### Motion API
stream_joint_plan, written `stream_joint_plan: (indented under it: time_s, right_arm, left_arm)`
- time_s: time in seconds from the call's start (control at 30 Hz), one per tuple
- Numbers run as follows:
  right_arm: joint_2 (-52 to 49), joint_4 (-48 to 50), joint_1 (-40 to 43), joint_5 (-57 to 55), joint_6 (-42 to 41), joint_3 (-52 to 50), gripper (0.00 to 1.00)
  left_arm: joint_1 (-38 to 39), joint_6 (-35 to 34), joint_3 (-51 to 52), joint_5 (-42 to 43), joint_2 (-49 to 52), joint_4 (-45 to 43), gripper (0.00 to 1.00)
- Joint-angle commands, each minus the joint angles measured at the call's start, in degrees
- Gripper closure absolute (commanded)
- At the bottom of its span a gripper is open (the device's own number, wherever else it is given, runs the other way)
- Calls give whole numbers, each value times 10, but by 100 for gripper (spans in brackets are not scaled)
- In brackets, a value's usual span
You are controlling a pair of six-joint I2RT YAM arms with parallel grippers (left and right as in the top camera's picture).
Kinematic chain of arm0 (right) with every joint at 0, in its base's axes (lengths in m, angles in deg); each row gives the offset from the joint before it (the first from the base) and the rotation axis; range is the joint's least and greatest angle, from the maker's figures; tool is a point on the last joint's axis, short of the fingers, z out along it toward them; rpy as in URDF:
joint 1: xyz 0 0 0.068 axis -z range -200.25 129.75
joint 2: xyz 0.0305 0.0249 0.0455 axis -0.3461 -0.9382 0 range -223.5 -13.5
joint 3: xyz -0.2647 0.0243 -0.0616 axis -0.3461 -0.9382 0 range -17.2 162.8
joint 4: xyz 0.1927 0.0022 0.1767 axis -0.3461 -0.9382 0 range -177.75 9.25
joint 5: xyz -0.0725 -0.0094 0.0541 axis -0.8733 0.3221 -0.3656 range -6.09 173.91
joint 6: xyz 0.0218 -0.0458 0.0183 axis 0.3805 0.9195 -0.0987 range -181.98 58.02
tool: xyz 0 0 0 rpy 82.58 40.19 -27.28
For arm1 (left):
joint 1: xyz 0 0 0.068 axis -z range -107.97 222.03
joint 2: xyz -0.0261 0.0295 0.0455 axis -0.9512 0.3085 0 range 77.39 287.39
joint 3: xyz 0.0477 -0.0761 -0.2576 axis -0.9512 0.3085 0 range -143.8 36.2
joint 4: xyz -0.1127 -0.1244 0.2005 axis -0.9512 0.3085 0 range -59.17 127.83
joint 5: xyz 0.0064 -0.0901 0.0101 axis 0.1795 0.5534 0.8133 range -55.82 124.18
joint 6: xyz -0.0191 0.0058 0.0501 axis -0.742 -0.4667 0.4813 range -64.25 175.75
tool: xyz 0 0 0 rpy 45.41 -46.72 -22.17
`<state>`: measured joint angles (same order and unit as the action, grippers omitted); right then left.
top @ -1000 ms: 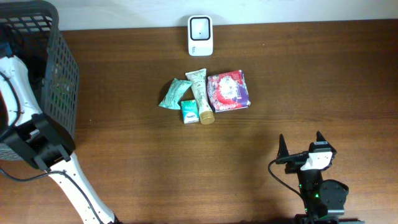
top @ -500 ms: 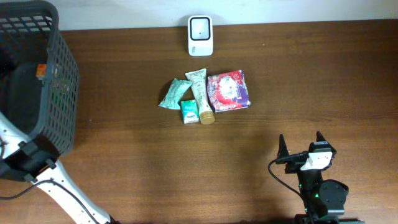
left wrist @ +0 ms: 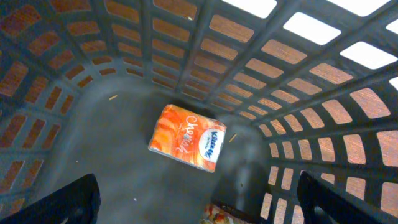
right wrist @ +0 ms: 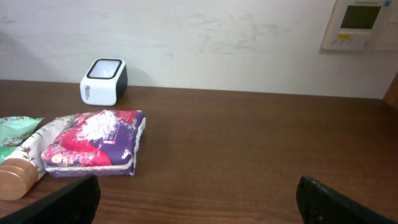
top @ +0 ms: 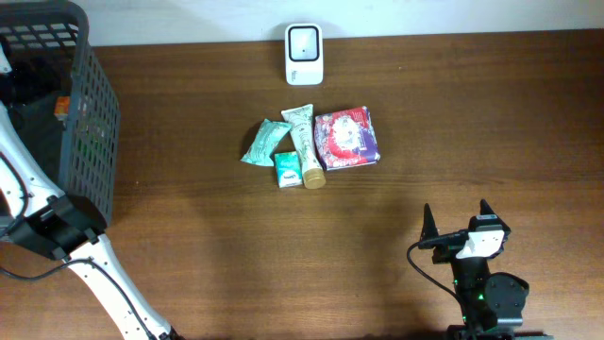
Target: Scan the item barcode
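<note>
An orange packet (left wrist: 186, 137) lies flat on the floor of the dark plastic basket (top: 90, 123); it shows through the mesh in the overhead view as an orange patch (top: 61, 109). My left gripper (left wrist: 199, 211) hangs above it inside the basket, open and empty. The white barcode scanner (top: 304, 54) stands at the table's far edge. In front of it lie a green packet (top: 264, 142), a tube (top: 303, 142), a small teal box (top: 288, 171) and a red-purple packet (top: 346, 138). My right gripper (top: 456, 222) rests near the front edge, open and empty.
A second colourful item (left wrist: 217, 216) peeks in at the basket floor's near edge. The left arm's white link (top: 14, 161) runs alongside the basket. A wall (right wrist: 217, 37) rises behind the scanner (right wrist: 104, 81).
The left arm shifted over the basket and its jaws opened wider. The orange packet, hidden by the arm a second ago, lies uncovered in the basket. The right arm has not moved.
</note>
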<state>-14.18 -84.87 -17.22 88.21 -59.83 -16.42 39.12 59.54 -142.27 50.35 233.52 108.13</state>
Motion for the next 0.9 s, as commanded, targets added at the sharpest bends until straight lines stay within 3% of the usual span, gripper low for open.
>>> stream_joint_plan:
  time_s: [0.0,0.23,0.33,0.43,0.6,0.7,0.77,0.8,0.83,0.87]
  right_arm:
    - [3,-1,4,-1,2,-5,1]
    - [3,-1,4,-1,2,-5,1]
    - [3,-1,4,-1,2,-5,2]
    - [3,-1,4,-1,2,-5,1]
    - [3,-1,4,-1,2,-5,1]
    - [3,-1,4,-1,2,-5,1]
    - [3,-1,4,-1,2,-5,1]
    - [3,-1,4,-1,2,-5,1]
    - [3,-1,4,-1,2,-5,1]
    - [3,-1,4,-1,2,-5,1]
  left_arm:
    - [-7,24,-4,6,28,-10,1]
    - [-13,23,-5,41,-29,1,6]
    - [-22,23,-5,117,-101,2,6]
    - [-25,23,-5,168,-172,42,3]
    - [-25,23,-5,160,-191,146,4]
    - [-25,23,-5,107,-191,194,16]
    - [-25,6,3,65,-191,194,58]
    - [-25,-9,5,58,-191,194,67]
    - [-25,-19,9,47,-191,194,99]
    - [-25,-32,9,30,-191,194,100]
